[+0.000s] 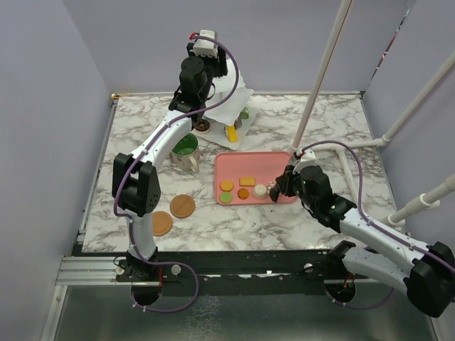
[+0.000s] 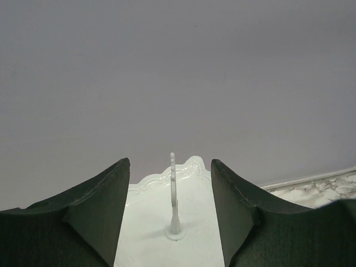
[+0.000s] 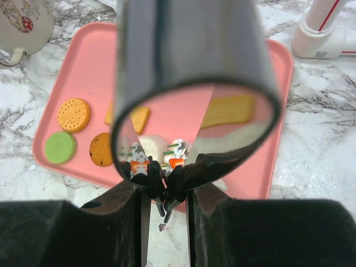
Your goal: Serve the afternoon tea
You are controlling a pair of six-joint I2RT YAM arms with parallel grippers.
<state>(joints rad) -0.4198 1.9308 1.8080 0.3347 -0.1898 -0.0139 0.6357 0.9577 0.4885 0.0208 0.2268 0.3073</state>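
Over the pink tray (image 1: 264, 165), right gripper (image 3: 165, 192) pinches looped tongs (image 3: 189, 44). Left gripper (image 2: 169, 162) gapes empty above the scalloped white stand (image 2: 149, 207). Marble tabletop (image 1: 135, 121), lilac walls (image 1: 43, 106).

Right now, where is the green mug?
In the top view the green mug stands left of centre, just left of the pink tray and in front of the white stand.

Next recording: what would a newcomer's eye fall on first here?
The pink tray mid-table, dotted with colourful pastries, stands out most. The right end effector is over its near right corner, shut on tongs. At the far side of the table, the left end effector hangs open over the top of the white tiered stand.
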